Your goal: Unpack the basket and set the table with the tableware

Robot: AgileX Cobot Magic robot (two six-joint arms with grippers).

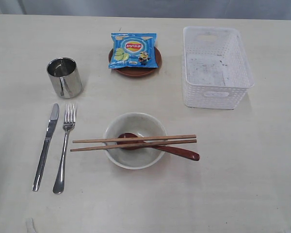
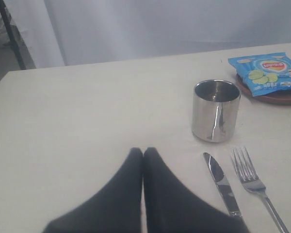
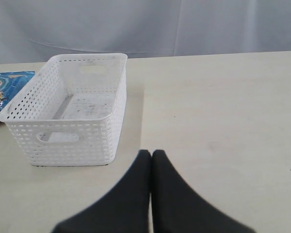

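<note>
Shut tight, the left jaws show in the left wrist view as two dark fingers (image 2: 119,194) pressed together with nothing between them. The right jaws look the same in the right wrist view, closed on nothing.

In the exterior view the white basket (image 1: 213,93) sits at the upper right of the tabletop (image 1: 247,179), its scuffed floor showing. At upper centre a blue snack packet (image 1: 134,50) lies on the small brown plate (image 1: 134,73). The steel cup (image 1: 64,77) stands upright at the upper left. Below it the knife (image 1: 46,145) and fork (image 1: 65,145) lie side by side, close but apart. At lower centre is the off-white bowl (image 1: 136,160). The dark red spoon (image 1: 182,153) has its head inside the bowl and its handle out over the rim to the right. The chopsticks (image 1: 136,141) lie together across the rim.
</note>
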